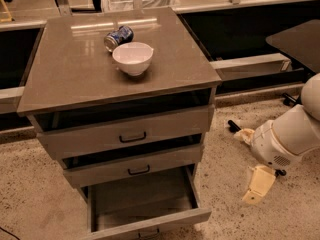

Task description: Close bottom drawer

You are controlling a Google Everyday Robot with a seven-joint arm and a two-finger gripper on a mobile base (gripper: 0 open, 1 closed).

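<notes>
Hanging low over the speckled floor (35, 194) at the right, my claw (259, 185) points downward, well apart from the desk (75, 79). It seems to hold nothing, and it is wide open. Left of it, the bottom drawer (142, 199) stands pulled far out. Above that, the middle drawer (135, 166) and top drawer (125, 134) sit slightly out. Farther back on the desk, a white bowl (133, 58) rests with a can (118, 37) lying on its side just behind.
</notes>
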